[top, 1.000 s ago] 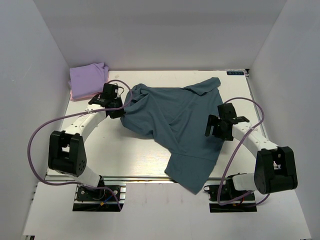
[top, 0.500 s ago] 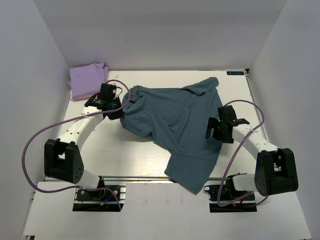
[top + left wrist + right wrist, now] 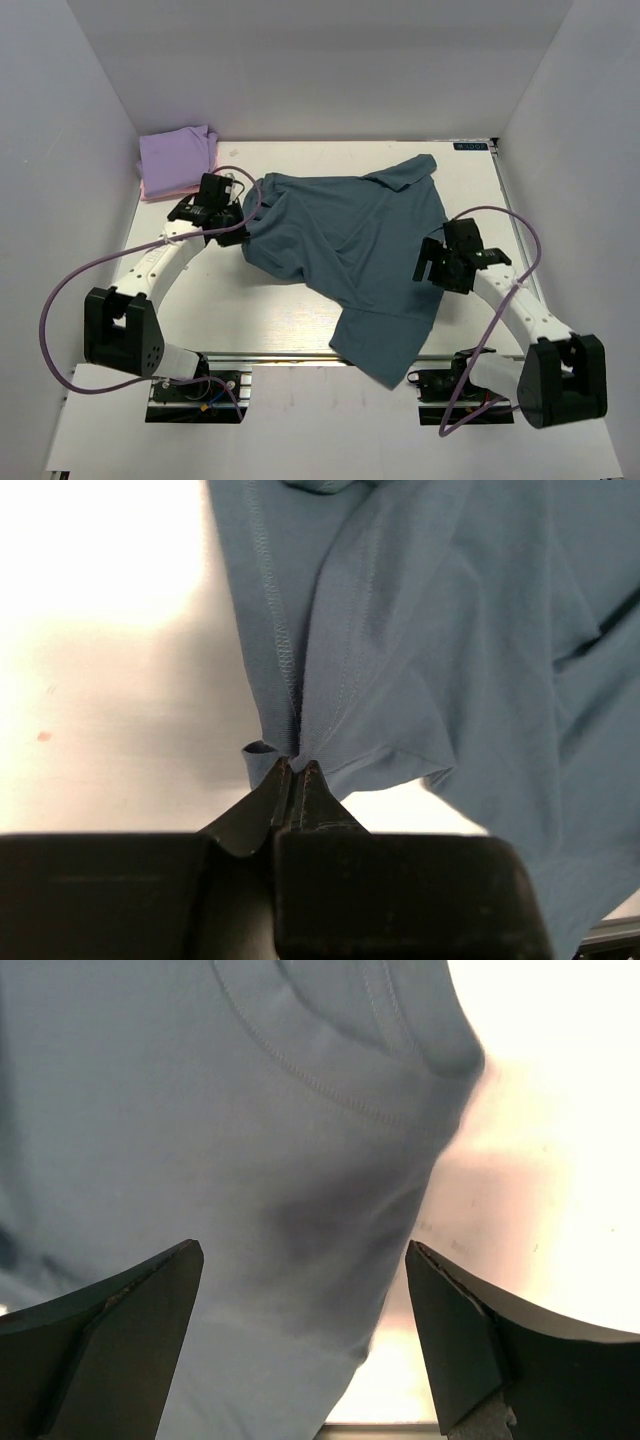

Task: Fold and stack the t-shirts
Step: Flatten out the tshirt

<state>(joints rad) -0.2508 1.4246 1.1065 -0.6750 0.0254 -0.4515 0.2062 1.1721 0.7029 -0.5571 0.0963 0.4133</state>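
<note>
- Lavender shirt point(image 3: 175, 160): sitting folded, far left.
- Teal shirt point(image 3: 350, 240): lying unfolded; my left gripper point(image 3: 293, 770) is pinching its left edge.
- Right gripper point(image 3: 302, 1260): hovering agape above it, empty.

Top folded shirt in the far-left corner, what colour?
The folded shirt is lavender-purple, with a pink edge showing beneath it. Shows best in the top external view.
</note>
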